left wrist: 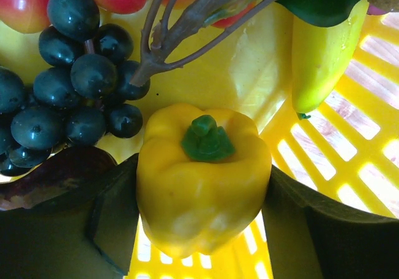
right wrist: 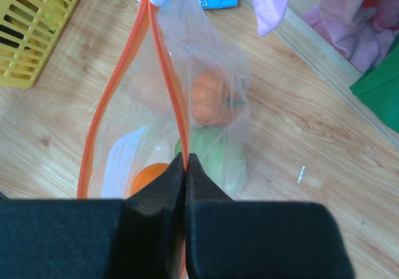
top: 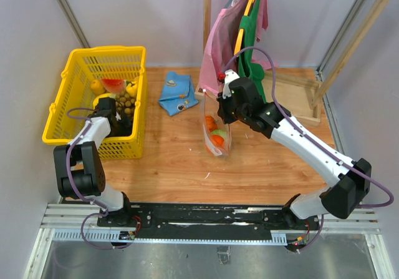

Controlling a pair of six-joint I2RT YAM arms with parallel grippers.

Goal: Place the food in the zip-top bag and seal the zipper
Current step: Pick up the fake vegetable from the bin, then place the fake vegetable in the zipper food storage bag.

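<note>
- Left wrist view: left gripper point(left wrist: 201, 170) is spread wide on either side of the yellow pepper point(left wrist: 206, 198) on the basket point(left wrist: 349, 135) floor. The fingers sit right against it, and I can't tell if it's squeezing yet. The skin is smooth and bulgy, so a shallow pinch could squirt it out.
- Grapes point(left wrist: 75, 73) sit at 10 o'clock of the pepper, with the brown fruit bunch's stem arching over 12. A lift could snag it.
- Right gripper point(right wrist: 186, 160) is clamped tight on the zipper point(right wrist: 149, 17), holding the zip-top bag point(right wrist: 212, 54) upright mid-table, 3 o'clock from the basket. The mouth is narrow, so the pepper might catch the rim and yank the strip loose.
- Orange piece point(right wrist: 209, 98) and green piece point(right wrist: 212, 154) are inside, so there's less room.
</note>
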